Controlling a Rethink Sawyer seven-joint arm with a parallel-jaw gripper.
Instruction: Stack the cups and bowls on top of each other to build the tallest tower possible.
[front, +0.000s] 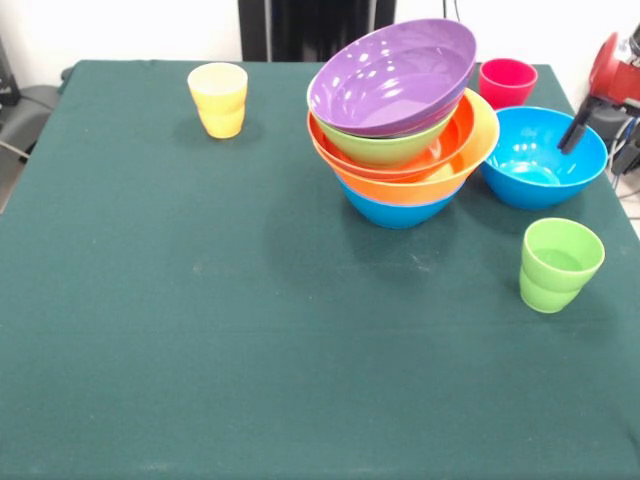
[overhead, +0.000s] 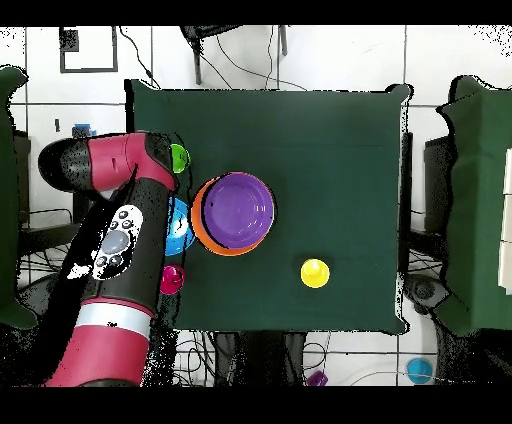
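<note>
Purple tops the tower (front: 400, 125): a wide purple bowl (front: 390, 75) sits tilted in a lime green bowl (front: 385, 150), which nests in an orange-red bowl (front: 455, 135), a yellow-orange one (front: 420, 185) and a blue bowl (front: 395, 212) at the bottom. The pile leans, standing right of centre on the green tablecloth (front: 200, 330). Beside it a separate blue bowl (front: 540, 158) looks empty. A red-pink cup (front: 506, 82) stands behind, a light green cup (front: 558, 264) in front, a yellow cup (front: 219, 98) well apart, all apparently empty. The gripper (front: 578, 128) hangs over the separate bowl's rim; whether it is open or closed I cannot tell.
</note>
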